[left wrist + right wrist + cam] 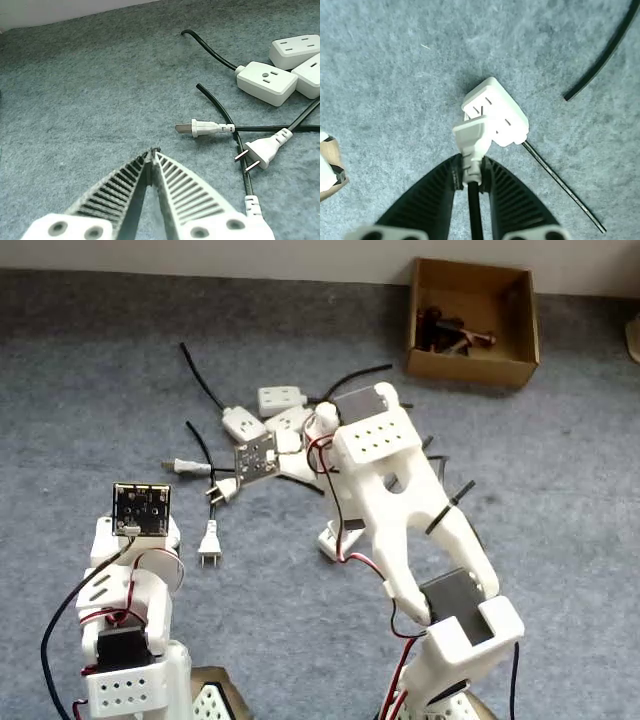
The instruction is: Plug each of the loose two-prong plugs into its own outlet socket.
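My right gripper [471, 161] is shut on a white two-prong plug [471, 137] by its cord end. The plug's prongs lie against the face of a white outlet socket [496, 112] on the carpet; how deep they sit I cannot tell. In the high view that socket [334, 538] peeks out under the right arm. My left gripper [152, 151] is shut and empty, low over bare carpet. Beyond it lie two loose white plugs [202, 128] [262, 150] on black cords, with several white sockets [265, 82] farther off. A third plug [209, 545] lies near the left arm.
A cardboard box [470, 325] with small parts stands at the back right. Black cords [200, 375] trail across the grey carpet around the socket cluster [281, 399]. A loose black cord end [600, 55] lies beyond the held plug.
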You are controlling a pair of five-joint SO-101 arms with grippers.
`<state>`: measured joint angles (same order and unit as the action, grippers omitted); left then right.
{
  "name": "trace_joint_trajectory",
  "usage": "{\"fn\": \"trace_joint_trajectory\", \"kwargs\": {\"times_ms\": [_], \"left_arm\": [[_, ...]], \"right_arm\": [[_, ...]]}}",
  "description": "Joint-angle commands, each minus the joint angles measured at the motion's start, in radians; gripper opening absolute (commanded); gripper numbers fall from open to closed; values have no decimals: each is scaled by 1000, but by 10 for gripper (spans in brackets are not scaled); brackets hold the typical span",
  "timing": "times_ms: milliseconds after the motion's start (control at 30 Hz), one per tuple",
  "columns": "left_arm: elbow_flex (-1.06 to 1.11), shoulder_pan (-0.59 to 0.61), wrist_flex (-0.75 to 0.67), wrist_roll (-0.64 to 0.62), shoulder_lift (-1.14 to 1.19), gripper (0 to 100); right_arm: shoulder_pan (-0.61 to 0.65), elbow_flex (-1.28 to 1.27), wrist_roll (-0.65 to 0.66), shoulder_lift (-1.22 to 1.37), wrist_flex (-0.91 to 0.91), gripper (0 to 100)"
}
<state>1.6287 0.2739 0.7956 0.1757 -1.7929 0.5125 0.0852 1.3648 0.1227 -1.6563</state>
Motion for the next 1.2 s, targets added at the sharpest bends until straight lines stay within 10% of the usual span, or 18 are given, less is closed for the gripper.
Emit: {"fn": "trace_joint_trajectory", "kwargs": {"times_ms": [0,1167], "left_arm": [[-30,2,-3,-8,-12,7],[-28,2,-5,-5,-12,7]], "right_arm": [[-16,-2,26,-12,-13,5],[-16,8,34,73,45,5]]}}
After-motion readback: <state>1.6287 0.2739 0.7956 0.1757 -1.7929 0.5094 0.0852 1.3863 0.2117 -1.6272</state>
